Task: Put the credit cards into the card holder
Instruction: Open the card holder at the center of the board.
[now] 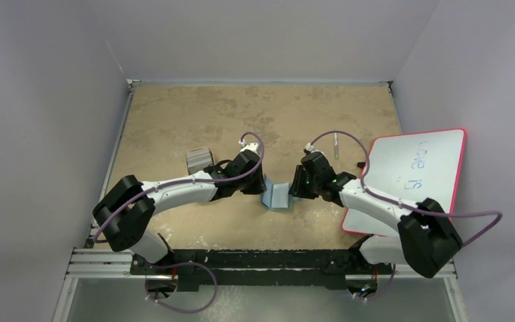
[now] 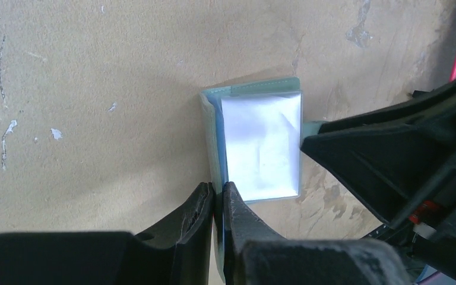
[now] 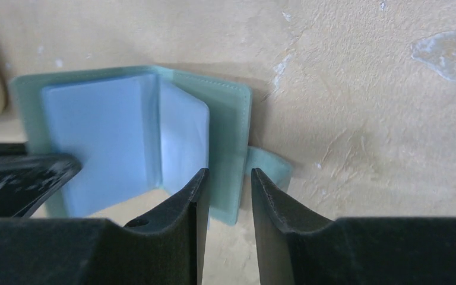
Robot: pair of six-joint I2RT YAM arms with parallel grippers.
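Propping holder open: pinching one cover with left claw, straddling the other, unclamped, with right claw. Next, likely: clamping, then fetching cards without holder folding.

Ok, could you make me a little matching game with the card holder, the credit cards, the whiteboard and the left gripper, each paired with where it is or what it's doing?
Things:
1. card holder
2. credit cards
3. whiteboard
4. left gripper

Places or states:
A. lying at the right edge of the table
B. pinched shut on a green cover
C. propped open in the middle
D. stacked left of centre

Pairs: 1-C, 2-D, 3-A, 4-B
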